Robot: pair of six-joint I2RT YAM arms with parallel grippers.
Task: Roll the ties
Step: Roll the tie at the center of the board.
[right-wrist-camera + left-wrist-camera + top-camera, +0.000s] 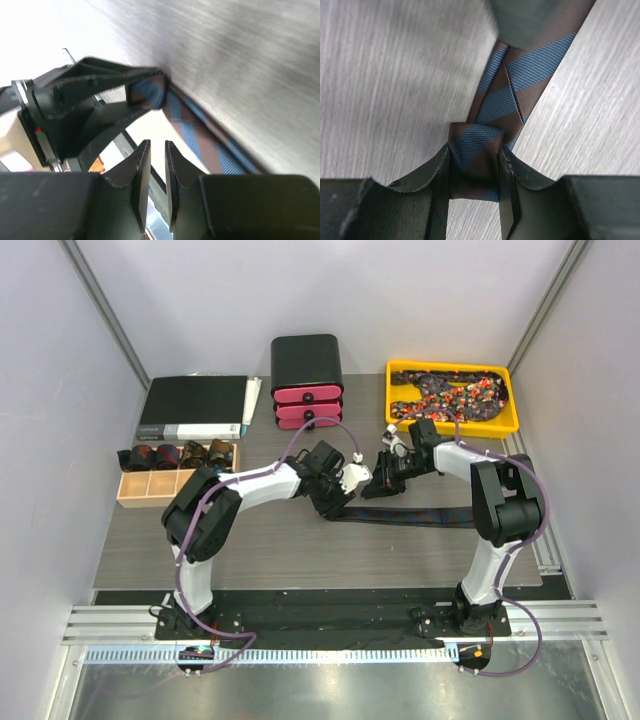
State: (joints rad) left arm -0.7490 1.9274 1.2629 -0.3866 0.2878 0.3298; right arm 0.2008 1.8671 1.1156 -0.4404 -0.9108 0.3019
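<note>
Left gripper [474, 170] clamping striped tie [530, 70] fold, binder label [190, 430] illegible

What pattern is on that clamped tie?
The tie is brown with blue diagonal stripes; left wrist view shows it best.

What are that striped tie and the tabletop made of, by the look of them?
Tie: woven fabric, perhaps silk or polyester; fine diagonal ribbing and a slight sheen. Tabletop: probably grey wood-grain laminate, matte; fine parallel streaks.
</note>
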